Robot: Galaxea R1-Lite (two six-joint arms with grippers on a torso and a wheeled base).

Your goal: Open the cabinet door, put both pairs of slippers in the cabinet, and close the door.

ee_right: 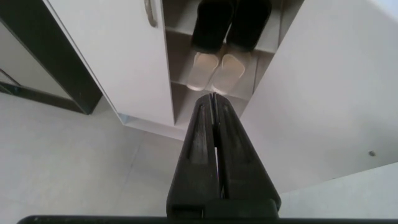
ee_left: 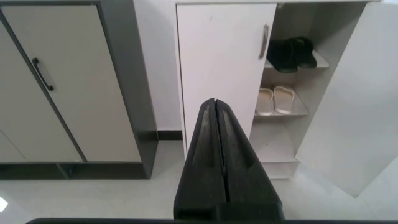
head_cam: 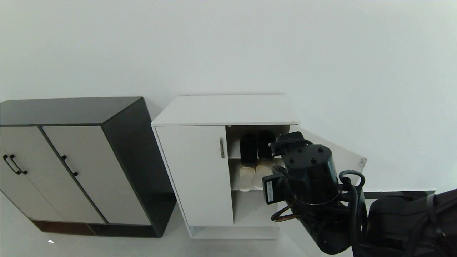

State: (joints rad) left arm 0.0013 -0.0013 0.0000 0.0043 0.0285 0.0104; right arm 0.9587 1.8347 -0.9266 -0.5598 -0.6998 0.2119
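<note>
The white cabinet (head_cam: 225,110) has its left door (head_cam: 194,175) closed and its right door (head_cam: 339,151) swung open. A pair of black slippers (head_cam: 257,144) lies on the upper shelf and a pair of white slippers (head_cam: 251,175) on the shelf below. My right gripper (ee_right: 214,98) is shut and empty, in front of the opening and pointing at the white slippers (ee_right: 214,71), beside the open door (ee_right: 329,93). My left gripper (ee_left: 214,102) is shut and empty, farther back, facing the closed door (ee_left: 221,68). Both pairs (ee_left: 291,53) (ee_left: 275,99) show past it.
A dark cabinet (head_cam: 121,142) with three pale doors and black handles stands just left of the white one. A plain white wall is behind both. The pale floor (head_cam: 235,248) spreads in front. The lowest shelf (head_cam: 250,210) of the white cabinet holds nothing.
</note>
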